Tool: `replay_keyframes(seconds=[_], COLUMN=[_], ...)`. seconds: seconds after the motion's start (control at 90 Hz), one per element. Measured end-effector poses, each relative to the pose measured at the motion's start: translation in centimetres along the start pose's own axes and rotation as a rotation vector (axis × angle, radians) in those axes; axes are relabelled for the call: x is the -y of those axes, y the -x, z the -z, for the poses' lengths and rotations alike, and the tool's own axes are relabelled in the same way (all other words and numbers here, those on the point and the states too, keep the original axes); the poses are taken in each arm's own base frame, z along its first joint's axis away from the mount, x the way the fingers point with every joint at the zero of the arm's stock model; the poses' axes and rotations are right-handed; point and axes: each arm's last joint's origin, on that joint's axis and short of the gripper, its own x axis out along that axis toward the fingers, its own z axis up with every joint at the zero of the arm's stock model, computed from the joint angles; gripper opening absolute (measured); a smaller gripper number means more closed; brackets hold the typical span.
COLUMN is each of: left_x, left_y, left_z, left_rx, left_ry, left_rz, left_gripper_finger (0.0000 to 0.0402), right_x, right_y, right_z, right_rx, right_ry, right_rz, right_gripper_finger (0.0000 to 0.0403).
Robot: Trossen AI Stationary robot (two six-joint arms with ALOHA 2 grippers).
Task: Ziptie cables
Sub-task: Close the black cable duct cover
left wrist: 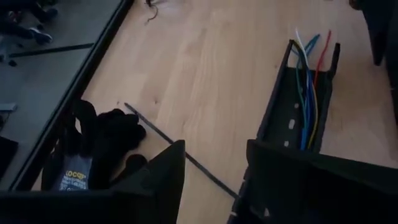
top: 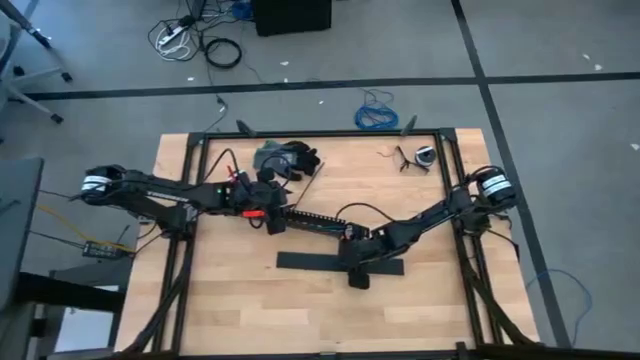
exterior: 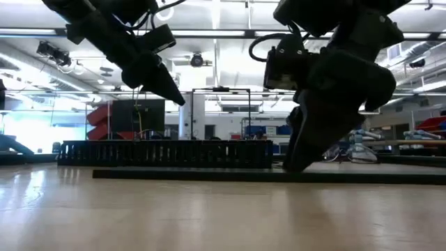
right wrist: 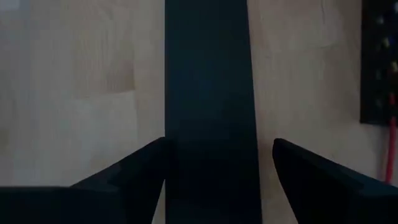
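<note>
1. My right gripper [right wrist: 217, 180] stands low over the flat black strip [right wrist: 211, 93], fingers spread wide, one to each side of the strip's width and holding nothing. In the low view the fingertips reach down to about the strip's level; whether they touch it I cannot tell.
2. My left gripper [left wrist: 214, 180] is open too, fingers well apart and empty, hovering above the near end of the slotted black channel [left wrist: 298, 118].
3. The cables [left wrist: 309, 93], thin wires in white, blue, green, yellow and red, lie lengthwise inside that channel, their ends fanning out past its far end.
4. Just beside my left fingers a thin black ziptie [left wrist: 180, 152] lies slantwise on the wooden table [left wrist: 217, 68]; near its far end lies a black glove [left wrist: 99, 143], by the table's frame.
5. Judged step: preparation. The wires are laid in the channel but no tie is around them.
6. Judged next move: my right fingers must close on the strip's edges, squarely, since so flat a piece may slip; my left must pinch the ziptie off the wood.
</note>
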Motion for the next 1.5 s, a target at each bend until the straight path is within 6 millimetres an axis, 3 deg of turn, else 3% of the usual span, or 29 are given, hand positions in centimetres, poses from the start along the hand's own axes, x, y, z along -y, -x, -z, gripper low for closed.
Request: replay_keyframes(seconds=[0.989,1.5], left_x=[0.0,0.0], left_y=[0.0,0.0], left_z=[0.0,-0.1], left_rx=[0.002,0.004], left_ry=[-0.026,-0.021], left_rz=[0.000,-0.001], left_gripper_finger=[0.0168,0.0168], right_x=[-0.8,-0.7], right_y=[1.4,0.4], right_z=[-0.9,1.5], right_rx=[0.074,0.034], right_ry=[0.006,-0.047], right_rz=[0.021,0.011], right_gripper_finger=[0.0288,0.0288])
